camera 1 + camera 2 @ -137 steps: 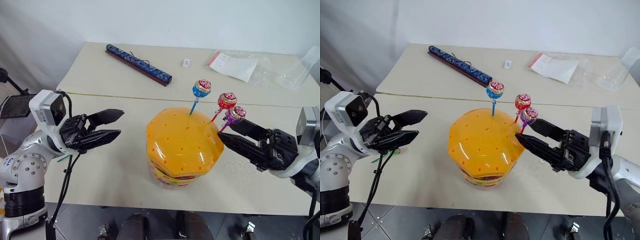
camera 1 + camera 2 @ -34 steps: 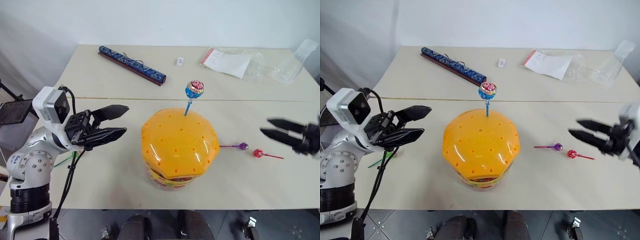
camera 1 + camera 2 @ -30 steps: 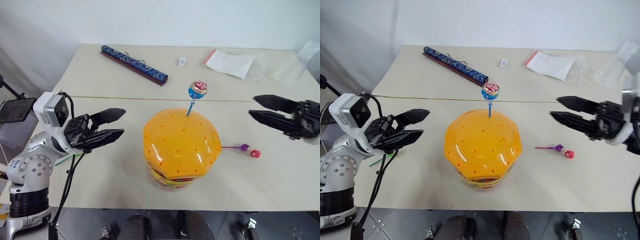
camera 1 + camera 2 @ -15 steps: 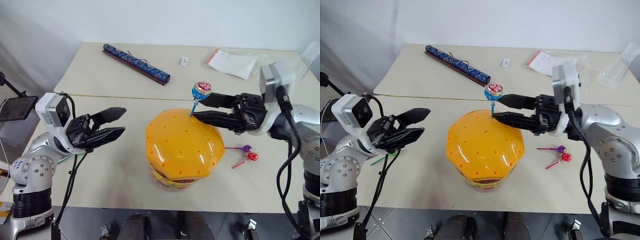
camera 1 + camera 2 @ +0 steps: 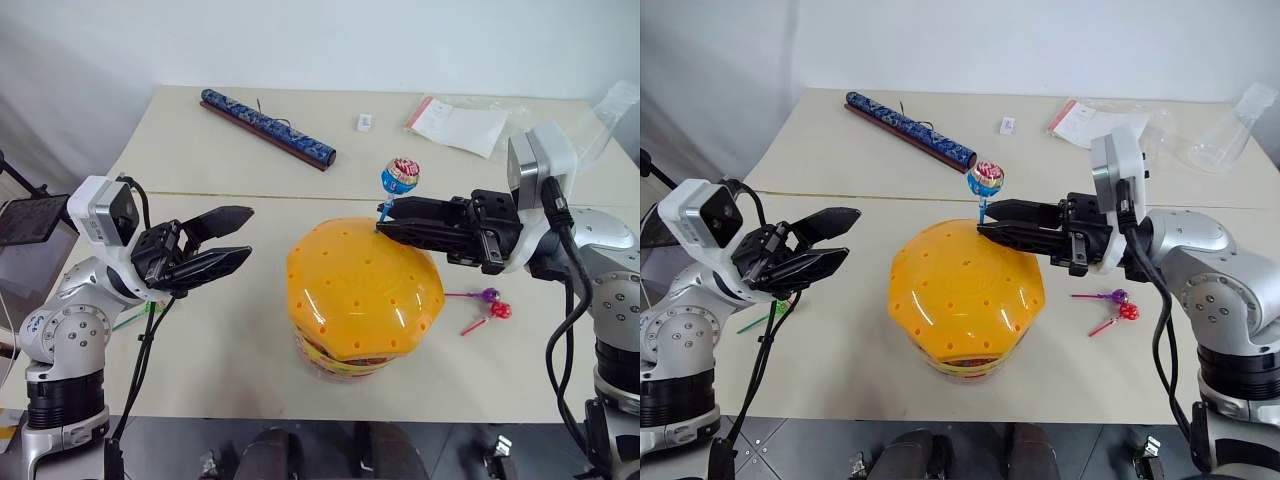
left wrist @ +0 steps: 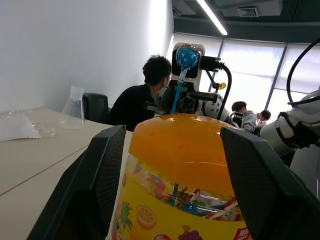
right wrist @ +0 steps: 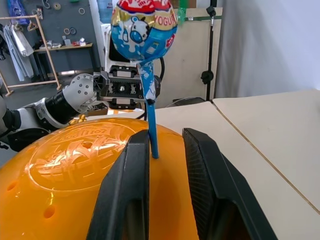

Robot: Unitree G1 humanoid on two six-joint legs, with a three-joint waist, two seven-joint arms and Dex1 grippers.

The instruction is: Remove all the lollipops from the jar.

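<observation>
Jar (image 5: 365, 295) at frame centre, blue lollipop (image 5: 400, 176) upright in lid; right end effector (image 5: 384, 223) nearly closed around its stick, contact unclear. Left end effector (image 5: 238, 238) open at left.

Soft, even light is filling the scene, ceiling strips are glowing overhead, glare is streaking the orange jar (image 5: 364, 285), and the tabletop (image 5: 230, 330) is showing faint shadows.

Right claw (image 7: 165, 145) now narrowed around blue lollipop (image 5: 400, 176) stick, previously wide apart
</observation>
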